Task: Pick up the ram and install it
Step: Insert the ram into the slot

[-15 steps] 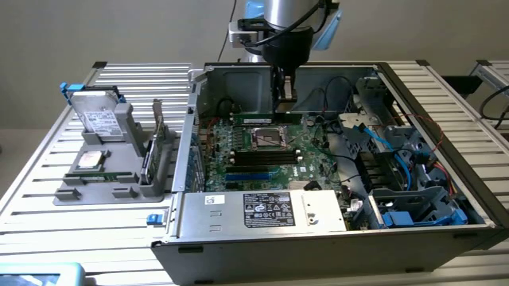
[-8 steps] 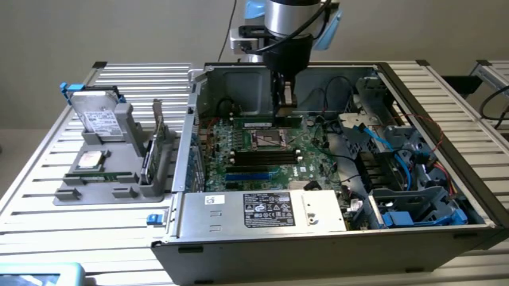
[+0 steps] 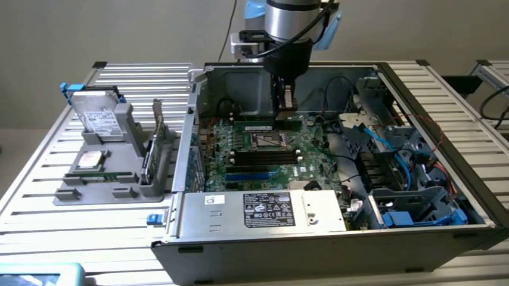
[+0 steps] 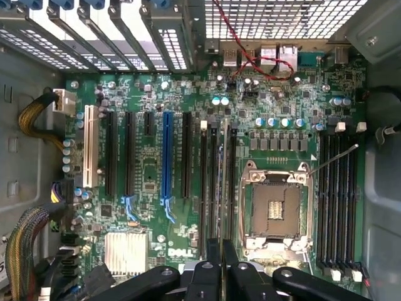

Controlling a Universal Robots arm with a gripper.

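The hand [image 4: 222,254] pinches the ram [image 4: 222,182] edge-on, tight between black slots [image 4: 205,182] beside the CPU socket [image 4: 276,210].

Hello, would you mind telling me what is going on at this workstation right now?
A robot arm reaches down into an open computer case. Its gripper is shut on the ram, a slim green strip, and holds it edge-down over the memory slots beside the empty CPU socket on the motherboard. The pictures do not show whether the ram is fully seated in a slot yet.
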